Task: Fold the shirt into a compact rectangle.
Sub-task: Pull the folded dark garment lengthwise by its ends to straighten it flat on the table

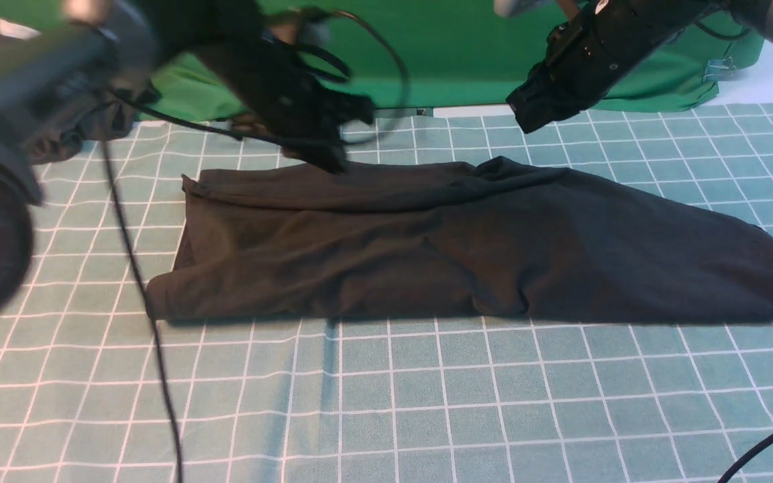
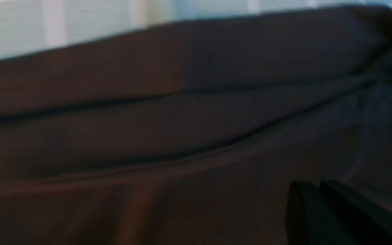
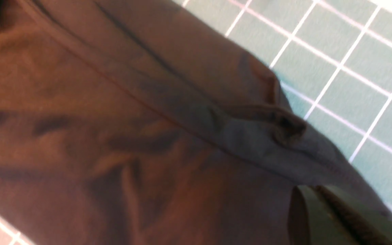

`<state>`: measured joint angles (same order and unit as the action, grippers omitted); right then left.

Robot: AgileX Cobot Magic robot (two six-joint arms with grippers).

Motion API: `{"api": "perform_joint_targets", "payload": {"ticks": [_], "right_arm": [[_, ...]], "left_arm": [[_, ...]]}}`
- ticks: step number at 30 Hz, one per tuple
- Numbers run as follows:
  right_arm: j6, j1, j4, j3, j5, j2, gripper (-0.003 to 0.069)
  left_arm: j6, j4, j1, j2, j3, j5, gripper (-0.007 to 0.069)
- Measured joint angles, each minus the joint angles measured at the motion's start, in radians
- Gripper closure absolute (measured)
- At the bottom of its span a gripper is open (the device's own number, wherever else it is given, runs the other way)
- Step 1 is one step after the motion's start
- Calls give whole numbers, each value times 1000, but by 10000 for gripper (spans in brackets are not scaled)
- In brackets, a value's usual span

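**Operator:** State the position of the shirt [image 1: 467, 248].

**Technician:** It lies flat on the bench [image 1: 427, 402] as one long band. Its long axis runs from 9 o'clock to 3 o'clock, and the 3 o'clock end is the narrower one.

**Operator:** Where does each tool stand relative to that axis?

**Technician:** Both stand on the 12 o'clock side of it. The left tool [image 1: 333, 157] is raised at the far edge, well above the cloth, on the 9 o'clock half. The right tool [image 1: 526, 114] is raised beyond the far edge at about 1 o'clock, clear of the fabric.

**Operator:** Tool state?

**Technician:** In the left wrist view the fingers [image 2: 352, 217] sit together with no cloth between them. In the right wrist view the fingers [image 3: 335, 217] are likewise closed on nothing.

**Operator:** What does the next move depend on?

**Technician:** Probably a fold along the long axis, one end carried over the other. The left tool is nearer the 9 o'clock end and the right tool nearer the 3 o'clock end, so each end would go to the arm on its side.
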<state>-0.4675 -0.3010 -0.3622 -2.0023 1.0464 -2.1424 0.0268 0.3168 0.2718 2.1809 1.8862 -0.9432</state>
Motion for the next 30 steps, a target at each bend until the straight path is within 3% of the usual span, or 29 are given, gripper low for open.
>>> {"api": "perform_joint_targets", "payload": {"ticks": [5, 10, 18, 21, 25, 30], "right_arm": [[3, 1, -4, 0, 82, 0, 639], [3, 1, -5, 0, 108, 7, 639], [4, 1, -8, 0, 111, 43, 639], [4, 1, -10, 0, 112, 57, 639], [4, 1, -10, 0, 124, 67, 639], [4, 1, -2, 0, 155, 70, 639]], "left_arm": [[20, -1, 71, 94, 0, 88, 622], [21, -4, 76, 152, 0, 135, 621], [5, -41, 66, 196, 4, 382, 619], [-55, -47, 33, 209, 5, 502, 617], [-73, -12, -32, 197, 54, 434, 617], [-49, -8, -81, 135, 120, 225, 617]]}}
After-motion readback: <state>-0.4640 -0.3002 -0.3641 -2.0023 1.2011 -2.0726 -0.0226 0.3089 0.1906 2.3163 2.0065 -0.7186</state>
